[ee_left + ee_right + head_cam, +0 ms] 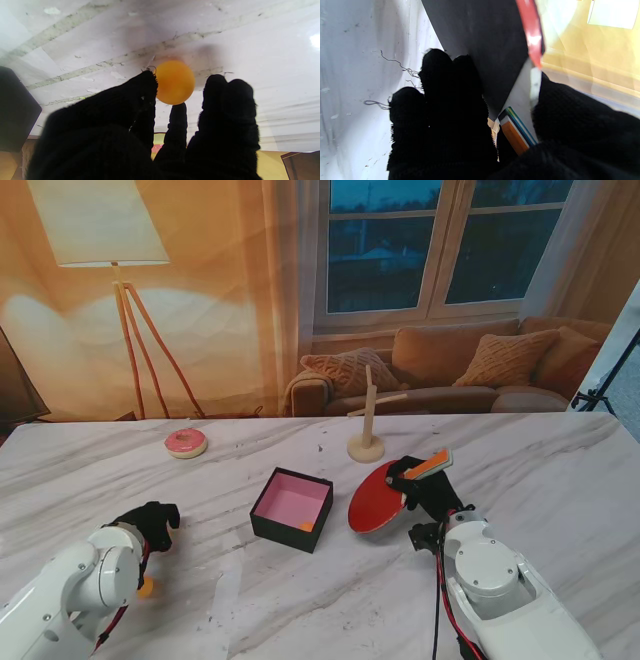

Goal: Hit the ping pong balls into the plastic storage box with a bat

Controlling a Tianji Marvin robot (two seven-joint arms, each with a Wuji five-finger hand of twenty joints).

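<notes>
Backdrop behind the marble table [300, 600].
Floor lamp [110, 240] far left, brown sofa [450, 375] with cushions under a dark window [430, 245] far right.

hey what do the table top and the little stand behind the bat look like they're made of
Table top: marble, or a marble-look sheet, white with grey veins and a soft sheen. Stand: pale, unpainted wood by its look, a post with a crossbar on a round base.

Stand camera looks down over the marble table [300, 600]; both wrist cameras sit close along the fingers [140, 95]
</notes>
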